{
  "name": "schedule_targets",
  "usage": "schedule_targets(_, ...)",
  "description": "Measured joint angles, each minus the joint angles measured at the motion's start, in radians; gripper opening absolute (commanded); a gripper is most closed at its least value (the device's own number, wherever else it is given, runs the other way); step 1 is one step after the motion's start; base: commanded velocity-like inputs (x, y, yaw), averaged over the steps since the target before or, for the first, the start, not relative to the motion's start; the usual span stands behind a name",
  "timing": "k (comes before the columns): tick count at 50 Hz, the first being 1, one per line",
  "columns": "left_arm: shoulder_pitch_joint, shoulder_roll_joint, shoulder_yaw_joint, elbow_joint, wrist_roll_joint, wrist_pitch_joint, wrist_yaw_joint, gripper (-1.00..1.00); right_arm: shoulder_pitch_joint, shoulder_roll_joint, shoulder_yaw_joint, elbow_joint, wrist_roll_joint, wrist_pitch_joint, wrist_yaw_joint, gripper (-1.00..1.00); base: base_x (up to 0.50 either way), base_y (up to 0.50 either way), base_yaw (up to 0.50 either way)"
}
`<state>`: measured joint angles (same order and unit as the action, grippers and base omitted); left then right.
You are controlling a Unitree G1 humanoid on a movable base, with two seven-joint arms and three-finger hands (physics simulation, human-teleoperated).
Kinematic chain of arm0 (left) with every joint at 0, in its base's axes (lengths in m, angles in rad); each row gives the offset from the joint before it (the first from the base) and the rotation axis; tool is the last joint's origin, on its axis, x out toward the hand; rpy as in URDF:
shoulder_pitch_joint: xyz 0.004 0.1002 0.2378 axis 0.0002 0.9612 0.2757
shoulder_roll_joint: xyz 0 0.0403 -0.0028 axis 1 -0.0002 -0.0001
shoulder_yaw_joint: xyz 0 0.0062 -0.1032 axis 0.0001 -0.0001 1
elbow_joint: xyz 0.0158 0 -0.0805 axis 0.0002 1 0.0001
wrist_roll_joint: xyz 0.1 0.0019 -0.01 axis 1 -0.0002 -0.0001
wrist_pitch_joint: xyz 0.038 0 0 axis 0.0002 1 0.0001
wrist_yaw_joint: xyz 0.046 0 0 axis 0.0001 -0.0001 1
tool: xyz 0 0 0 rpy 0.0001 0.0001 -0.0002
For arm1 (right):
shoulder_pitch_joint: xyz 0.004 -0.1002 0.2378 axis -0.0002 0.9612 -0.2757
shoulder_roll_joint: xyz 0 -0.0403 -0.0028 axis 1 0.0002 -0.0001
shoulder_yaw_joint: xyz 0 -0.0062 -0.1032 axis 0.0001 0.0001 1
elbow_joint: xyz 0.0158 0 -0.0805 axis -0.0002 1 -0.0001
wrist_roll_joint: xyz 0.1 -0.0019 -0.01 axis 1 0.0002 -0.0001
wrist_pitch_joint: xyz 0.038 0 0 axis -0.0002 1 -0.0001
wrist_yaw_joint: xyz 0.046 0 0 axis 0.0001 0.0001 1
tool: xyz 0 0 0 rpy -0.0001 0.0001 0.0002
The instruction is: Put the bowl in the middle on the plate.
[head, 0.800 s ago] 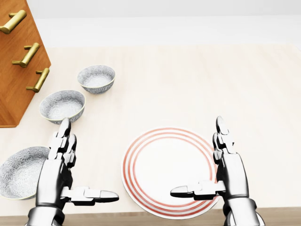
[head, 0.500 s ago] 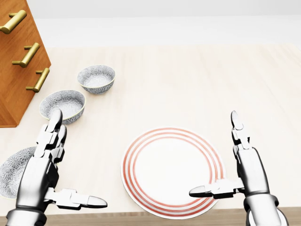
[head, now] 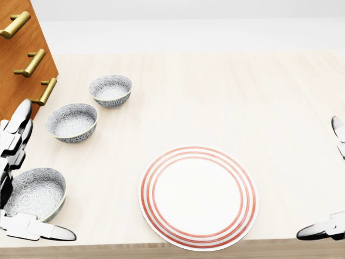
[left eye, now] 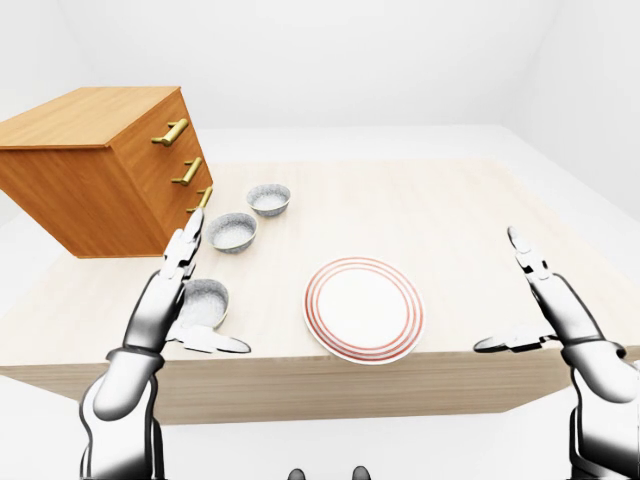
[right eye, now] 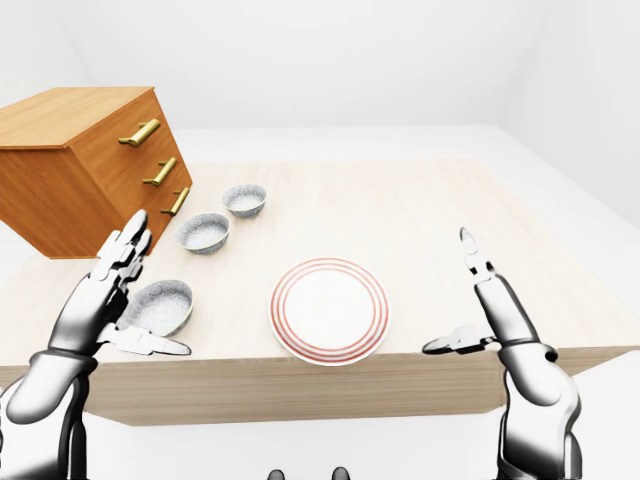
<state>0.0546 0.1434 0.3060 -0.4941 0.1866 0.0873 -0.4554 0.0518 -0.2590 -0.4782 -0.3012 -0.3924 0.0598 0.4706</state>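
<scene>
Three grey patterned bowls stand in a slanted row on the left of the pale table. The middle bowl (head: 71,122) lies between the upper bowl (head: 110,89) and the lower bowl (head: 35,194). To the right of that row, near the head view's bottom edge, rests a white plate (head: 198,197) with red rings, and nothing is on it. My left hand (right eye: 160,283) is open, its fingers and thumb spread just left of the lower bowl without touching the middle bowl. Far right of the plate, my right hand (right eye: 448,292) is open and holds nothing.
A wooden drawer chest (head: 21,59) with brass handles stands at the upper left, close to the middle bowl. The table's near edge (head: 172,249) runs just below the plate. Bare tabletop spreads above and to the right of the plate.
Both hands have swung outward to the head view's edges: the left one leftward, uncovering the lower bowl, the right one rightward off the plate. Bowls and plate have not moved.
</scene>
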Motion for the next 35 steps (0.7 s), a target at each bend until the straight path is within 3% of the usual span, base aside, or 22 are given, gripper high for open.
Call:
schedule_targets(11, -0.022, 0.050, 0.121, -0.024, -0.008, 0.000, -0.074, 1.00, 0.011, -0.107, -0.243, -0.011, 0.020, -0.032, 0.173, 1.00, 0.00, 0.00, 0.00)
schedule_targets(18, -0.035, 0.078, 0.183, -0.034, -0.022, 0.000, -0.101, 1.00, 0.009, -0.160, -0.355, 0.005, 0.049, -0.027, 0.227, 1.00, 0.00, 0.00, 0.00)
schedule_targets(27, -0.054, 0.101, 0.212, -0.019, -0.017, 0.000, -0.103, 1.00, -0.007, -0.203, -0.415, 0.019, 0.086, 0.027, 0.227, 1.00, 0.00, 0.00, 0.00)
schedule_targets(35, -0.051, 0.103, 0.222, -0.006, -0.016, -0.001, -0.094, 1.00, 0.002, -0.162, -0.407, -0.014, 0.124, 0.027, 0.219, 1.00, 0.00, 0.00, 0.00)
